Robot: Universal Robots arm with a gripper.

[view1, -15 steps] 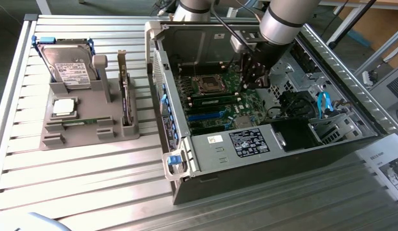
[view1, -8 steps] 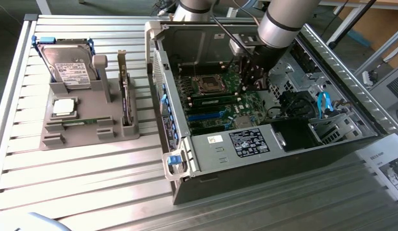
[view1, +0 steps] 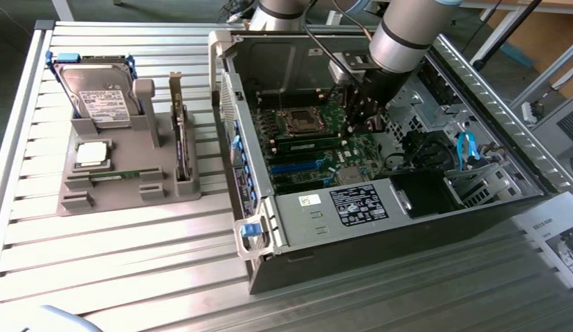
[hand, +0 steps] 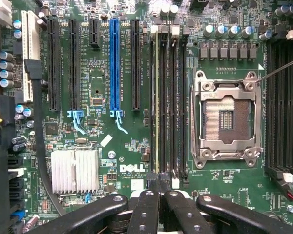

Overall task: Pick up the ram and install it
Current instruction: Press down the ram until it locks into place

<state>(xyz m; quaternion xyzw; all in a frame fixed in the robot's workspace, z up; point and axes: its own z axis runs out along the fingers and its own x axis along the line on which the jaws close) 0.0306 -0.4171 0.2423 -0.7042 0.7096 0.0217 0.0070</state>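
The ram (hand: 157,97) is a thin green stick seen edge-on, standing in the outermost of the memory slots beside the empty processor socket (hand: 225,119). In the exterior view the ram (view1: 310,145) shows as a pale green strip on the motherboard inside the open computer case. My gripper (hand: 160,187) is shut, its black fingers (hand: 147,209) pressed together right over one end of that stick. I cannot tell whether the tips touch it. In the exterior view my gripper (view1: 365,126) reaches down into the case from the arm above.
A grey tray (view1: 74,200) at the exterior view's left holds a hard drive (view1: 100,93), a silver processor chip (view1: 93,153), an upright card (view1: 180,138) and a thin green strip (view1: 114,176). Case walls, cables, a heatsink (hand: 74,170) and expansion slots (hand: 115,68) surround the memory slots.
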